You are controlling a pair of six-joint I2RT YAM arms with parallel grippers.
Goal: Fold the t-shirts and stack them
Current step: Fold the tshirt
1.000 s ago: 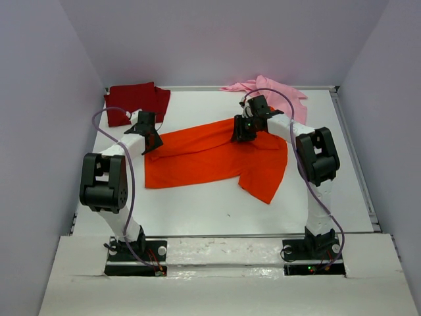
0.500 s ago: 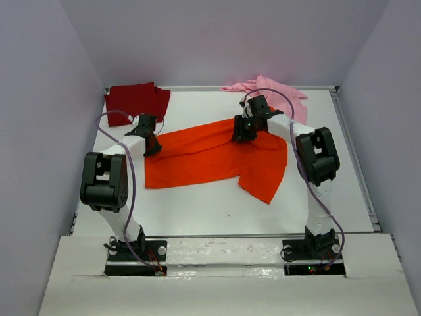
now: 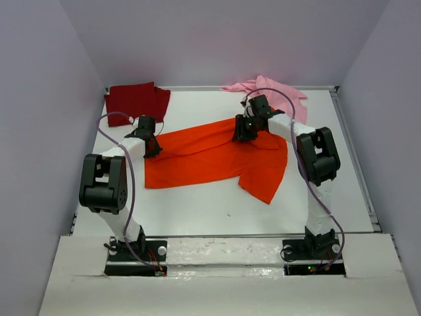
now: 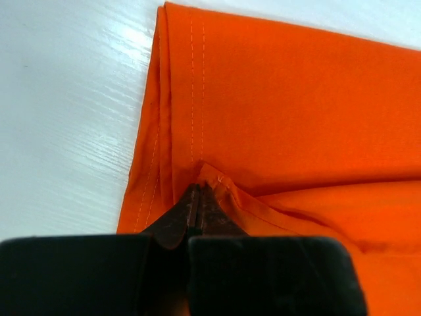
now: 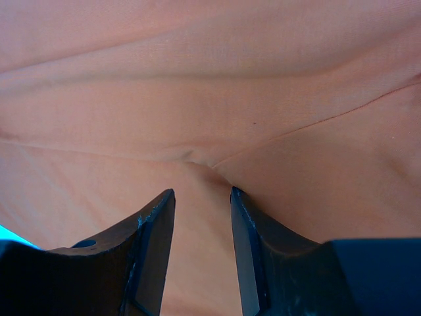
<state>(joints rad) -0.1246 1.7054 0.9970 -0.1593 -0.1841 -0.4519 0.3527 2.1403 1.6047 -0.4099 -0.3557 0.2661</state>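
The bright orange t-shirt [image 3: 210, 155] lies spread across the middle of the table. My left gripper [image 3: 154, 149] is at its back left corner, and in the left wrist view it [image 4: 199, 191] is shut on a small raised pinch of the stitched hem [image 4: 197, 85]. My right gripper [image 3: 242, 133] is on the shirt's back right part. Its jaws [image 5: 202, 194] stand partly apart with flat orange cloth [image 5: 210, 79] beneath the gap between them, and creases run out from the tips. A dark red t-shirt [image 3: 136, 100] lies folded at the back left. A light pink t-shirt [image 3: 276, 92] lies crumpled at the back right.
White table [image 3: 197, 204] enclosed by pale walls on three sides. The bare strip of table in front of the orange shirt runs to the arm bases. The right arm's elbow [image 3: 317, 155] stands over bare table to the right of the shirt.
The left gripper has closed from open onto the orange hem and shifted slightly toward the front. The right gripper and the shirts have not moved.
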